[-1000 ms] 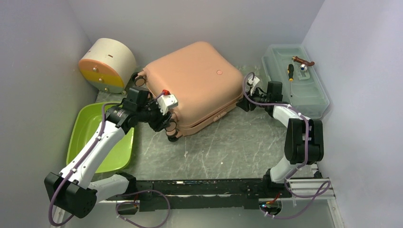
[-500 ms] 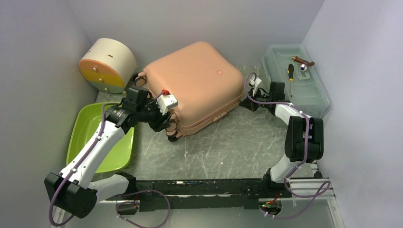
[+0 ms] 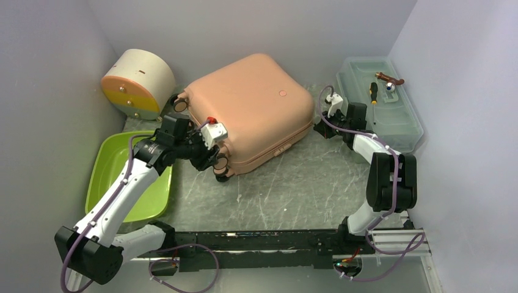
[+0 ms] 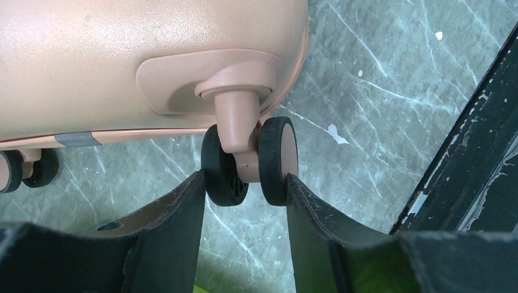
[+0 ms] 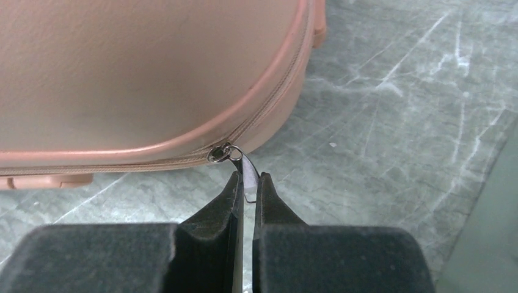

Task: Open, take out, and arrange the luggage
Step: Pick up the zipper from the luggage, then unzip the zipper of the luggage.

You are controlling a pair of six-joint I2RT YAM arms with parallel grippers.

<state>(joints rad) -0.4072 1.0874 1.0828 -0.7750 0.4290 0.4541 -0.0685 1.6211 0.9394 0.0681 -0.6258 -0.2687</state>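
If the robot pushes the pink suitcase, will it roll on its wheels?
Probably not. The luggage lies flat on its shell, wheels pointing sideways, so it would likely slide. The left gripper clamps one wheel and the right gripper pinches the zipper pull, which should steady it. Its shell looks stiff.

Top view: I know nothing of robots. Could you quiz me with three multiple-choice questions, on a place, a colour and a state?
1. The screwdriver lies:
A) inside the cream box
B) on the toolbox lid
C) on the suitcase

2. The tray is:
A) blue
B) red
C) lime green

3. The right fingers are:
A) wide open
B) shut on the zip pull
C) around a wheel

Answers:
1. B, it rests on the translucent lid.
2. C, it shows bright green in the top view.
3. B, the tips pinch the pull's tab in the right wrist view.
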